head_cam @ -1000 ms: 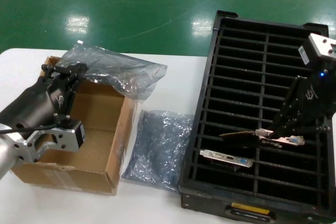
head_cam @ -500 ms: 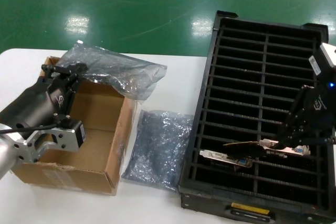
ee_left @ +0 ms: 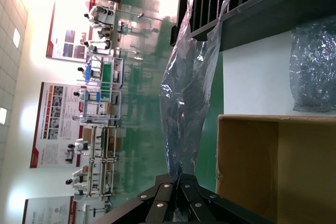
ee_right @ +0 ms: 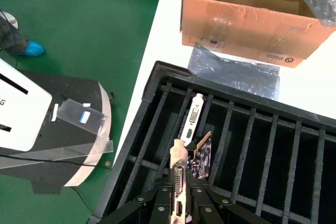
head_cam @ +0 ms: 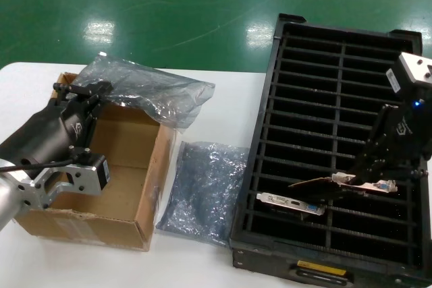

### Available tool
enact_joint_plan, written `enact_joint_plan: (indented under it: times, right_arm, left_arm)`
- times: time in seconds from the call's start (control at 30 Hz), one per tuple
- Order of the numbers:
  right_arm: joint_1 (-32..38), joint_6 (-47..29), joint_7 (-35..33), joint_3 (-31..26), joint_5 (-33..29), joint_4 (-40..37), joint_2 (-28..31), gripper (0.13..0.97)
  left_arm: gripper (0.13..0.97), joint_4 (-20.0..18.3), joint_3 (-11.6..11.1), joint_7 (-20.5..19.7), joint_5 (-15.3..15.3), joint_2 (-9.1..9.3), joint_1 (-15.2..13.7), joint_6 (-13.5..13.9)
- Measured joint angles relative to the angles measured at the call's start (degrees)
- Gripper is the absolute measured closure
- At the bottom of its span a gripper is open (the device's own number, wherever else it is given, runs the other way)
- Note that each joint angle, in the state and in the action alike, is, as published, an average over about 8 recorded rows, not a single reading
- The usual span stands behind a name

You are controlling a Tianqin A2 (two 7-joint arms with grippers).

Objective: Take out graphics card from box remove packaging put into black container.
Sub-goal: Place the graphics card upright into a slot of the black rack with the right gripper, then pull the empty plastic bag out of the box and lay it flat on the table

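My right gripper (head_cam: pixel 362 175) is shut on the silver bracket of a graphics card (head_cam: pixel 331 185), holding it tilted just above the near slots of the black container (head_cam: pixel 307 45). In the right wrist view the fingers (ee_right: pixel 163 195) clamp the bracket (ee_right: pixel 179 174), and the dark board (ee_right: pixel 199 153) points into a slot. A second card (head_cam: pixel 290 204) sits in the adjacent slot. My left gripper (head_cam: pixel 84 88) is shut on an empty packaging bag (head_cam: pixel 148 92) held over the far edge of the cardboard box (head_cam: pixel 145 214); the bag (ee_left: pixel 189 93) hangs from the jaws.
Another crumpled grey bag (head_cam: pixel 206 190) lies on the white table between the box and the container. The container's remaining slots look vacant. Green floor lies beyond the table; a robot base (ee_right: pixel 47 129) stands beside the container's near end.
The right gripper carried the card a little to the right and nearer the container's front end, beside the seated card. The left arm and its bag have not moved.
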Motion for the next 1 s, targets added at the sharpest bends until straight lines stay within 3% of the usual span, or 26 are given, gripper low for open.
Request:
enact_joint_plan:
  times: [0.47, 0.73, 0.87, 1.0]
  right_arm:
    - [0.62, 0.00, 0.49, 0.00, 0.26, -1.47, -2.44, 0.925]
    - [0.97, 0.00, 0.72, 0.00, 1.27, -1.32, -2.77, 0.849]
    - [1.06, 0.00, 0.71, 0.00, 1.71, -1.21, -2.73, 0.849]
    - [0.96, 0.00, 1.21, 0.00, 2.91, 0.53, -1.59, 0.781]
  left_arm:
    - [0.958, 0.00, 0.00, 0.01, 0.00, 0.00, 0.00, 0.00]
    - [0.958, 0.00, -0.01, 0.01, 0.00, 0.00, 0.00, 0.00]
    - [0.958, 0.00, -0.01, 0.01, 0.00, 0.01, 0.00, 0.00]
    - [0.958, 0.00, -0.01, 0.01, -0.01, 0.01, 0.00, 0.01]
